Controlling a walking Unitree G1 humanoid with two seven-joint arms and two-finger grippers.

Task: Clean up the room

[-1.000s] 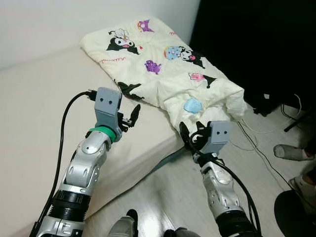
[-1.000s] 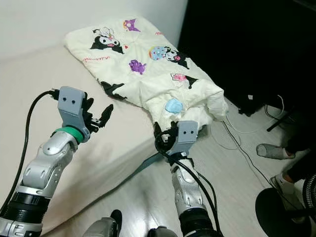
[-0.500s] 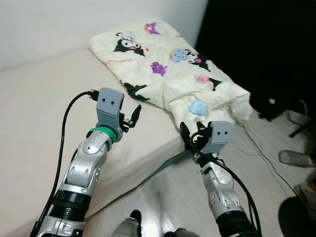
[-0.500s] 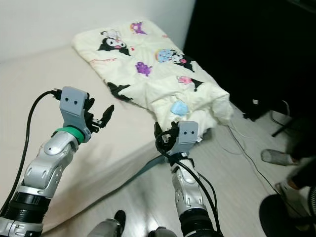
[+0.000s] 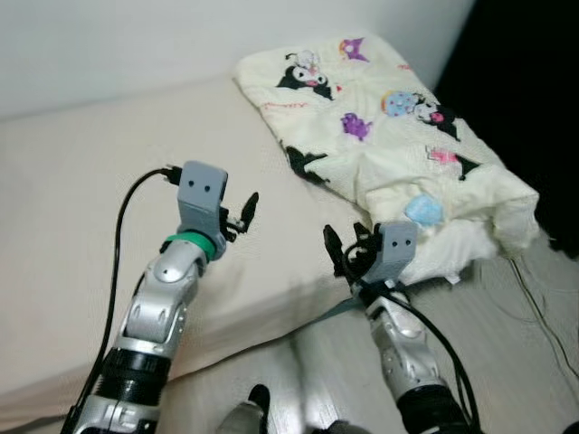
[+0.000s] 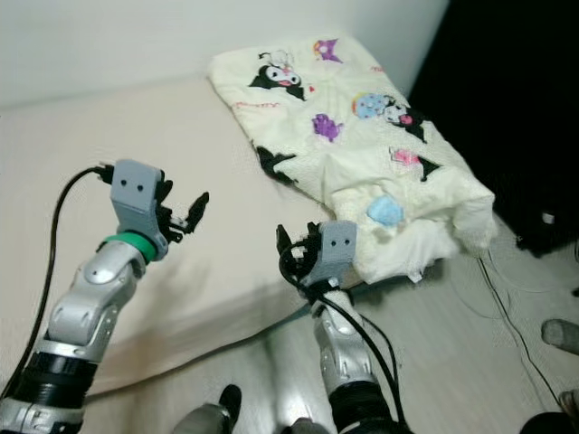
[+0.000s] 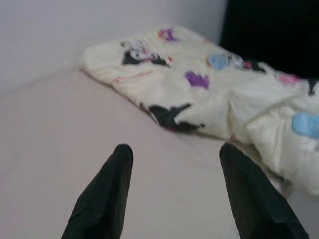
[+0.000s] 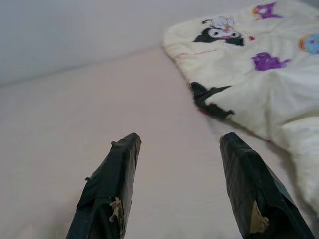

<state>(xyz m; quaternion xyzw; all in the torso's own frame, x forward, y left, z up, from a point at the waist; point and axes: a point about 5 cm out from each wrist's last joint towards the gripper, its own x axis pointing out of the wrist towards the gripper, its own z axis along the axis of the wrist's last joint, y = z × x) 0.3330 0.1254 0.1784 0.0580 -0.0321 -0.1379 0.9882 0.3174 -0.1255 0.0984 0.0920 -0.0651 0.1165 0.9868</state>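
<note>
A cream blanket [image 5: 389,127] printed with cartoon figures lies on the bed [image 5: 81,181], at about one o'clock in the head views, running along the far right part of the mattress towards the wall [image 5: 136,36]. Its near end is bunched, and it hangs a little over the mattress edge above the pale floor [image 5: 534,344], with a small blue patch [image 5: 422,211] on the folds there. The left gripper [image 5: 242,213] is held above the bare sheet at about nine o'clock from the bunched end, well apart from the cloth; in the left wrist view its two fingers [image 7: 104,194] stand wide apart with nothing between them. The right gripper [image 5: 344,253] is at the mattress edge, just beside the hanging corner at about nine o'clock from it, and its fingers [image 8: 112,191] are also spread wide and hold nothing. The blanket looks soft, light and padded, so I judge that it will sag and fold when lifted and will not slip easily between the pads. A good place to take hold seems to be the thick bunched corner near the right gripper, and then the long edge at the dark print [image 5: 306,163] for the left gripper, so that the cloth can be spread or folded flat.
</note>
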